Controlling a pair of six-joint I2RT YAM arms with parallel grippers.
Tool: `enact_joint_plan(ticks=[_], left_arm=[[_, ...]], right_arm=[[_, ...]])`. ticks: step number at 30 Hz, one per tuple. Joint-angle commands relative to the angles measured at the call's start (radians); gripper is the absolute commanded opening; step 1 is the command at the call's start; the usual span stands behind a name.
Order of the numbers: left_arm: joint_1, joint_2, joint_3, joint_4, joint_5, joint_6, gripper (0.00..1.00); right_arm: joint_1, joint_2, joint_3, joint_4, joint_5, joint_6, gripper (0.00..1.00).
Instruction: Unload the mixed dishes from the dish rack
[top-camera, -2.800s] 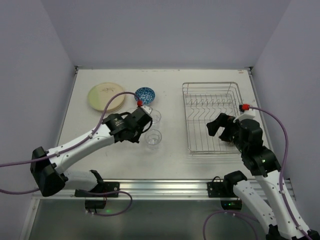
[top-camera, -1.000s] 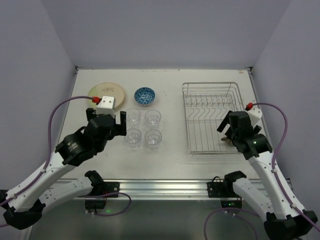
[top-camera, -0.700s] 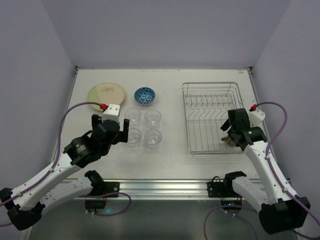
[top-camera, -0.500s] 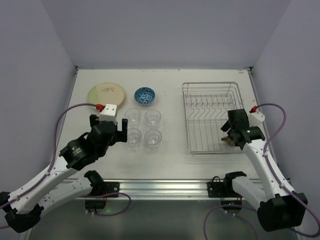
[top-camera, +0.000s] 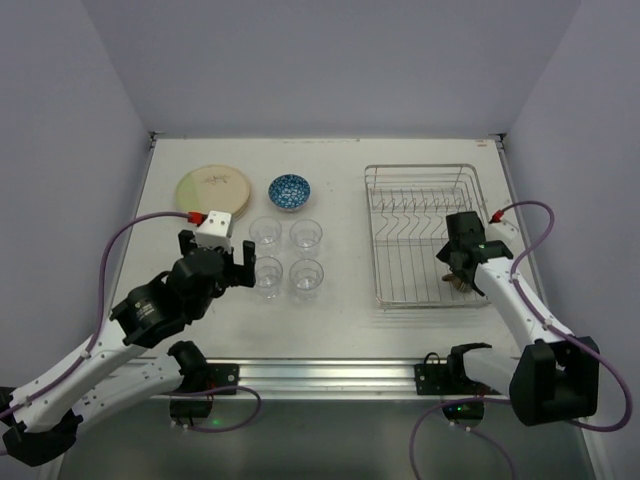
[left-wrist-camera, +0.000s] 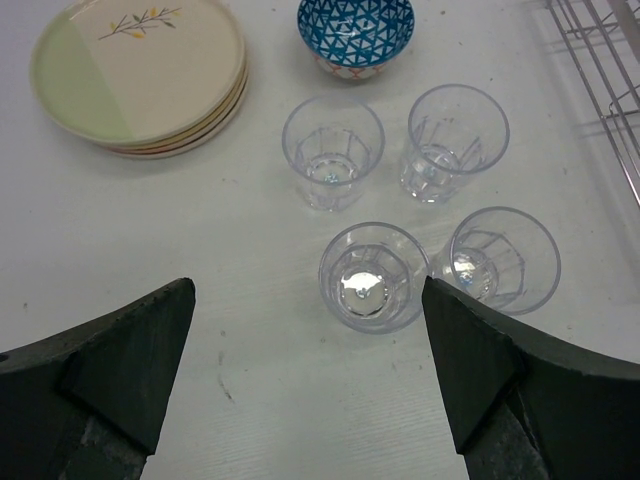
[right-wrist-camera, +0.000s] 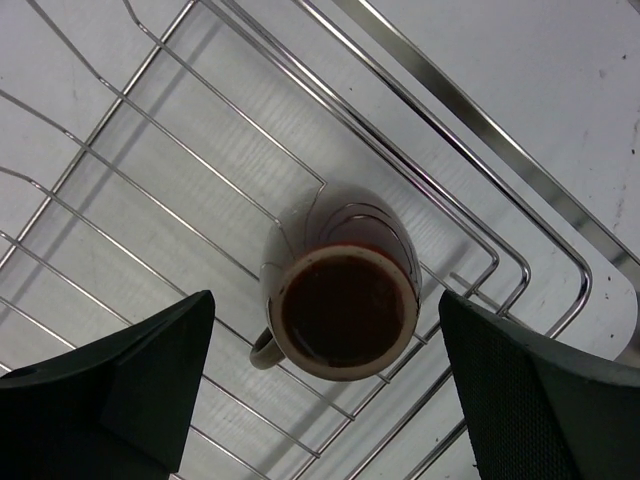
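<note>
Only the cup (right-wrist-camera: 340, 300) is left in the rack (top-camera: 410, 250), mouth down in the rack's near right corner, resting on the floor wires close to the corner rim. The right gripper (right-wrist-camera: 327, 330) hangs directly over it, jaws spread wide with one finger to each side, and I see no contact with the cup. Plates (left-wrist-camera: 140, 70), bowl (left-wrist-camera: 355, 30) and four glasses (left-wrist-camera: 375, 275) stand well left of the rack. The left gripper (left-wrist-camera: 308, 290) hovers to the left of the glasses, jaws spread and holding nothing. The step in hand looks like the grasp on the cup. To do it well, I'd drop straight down so the fingers bracket the body below the base, stopping short of the floor wires. The handle points toward one finger's side, so a slight wrist turn may be needed to keep that finger on the wall, not the loop. Close gently, since the glaze likely slips. Lift vertically until the lip clears the rim, then carry it left of the rack, clear of the glasses.
</note>
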Motion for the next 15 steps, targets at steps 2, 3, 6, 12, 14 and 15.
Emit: enact_joint_plan(ticks=[2,3,6,12,14,15], left_arm=[[-0.013,0.004,-0.004,0.051,0.003,0.014,1.0],[-0.015,0.004,-0.004,0.049,0.003,0.014,1.0],[-0.018,0.003,-0.004,0.051,0.002,0.014,1.0],[-0.022,-0.008,-0.006,0.054,0.006,0.015,1.0],[-0.021,-0.005,-0.004,0.054,0.011,0.018,1.0],[-0.021,0.0,-0.004,0.055,0.011,0.018,1.0]], right_arm=[[-0.015,0.02,0.016,0.082,0.019,0.003,0.93],[-0.019,0.039,0.021,0.082,0.016,-0.003,0.93],[-0.024,0.05,0.027,0.082,0.019,-0.006,0.92],[-0.026,0.04,0.022,0.076,0.033,0.007,0.59],[-0.026,0.025,0.016,0.079,0.03,0.004,0.41],[-0.026,0.016,0.012,0.085,0.027,-0.012,0.33]])
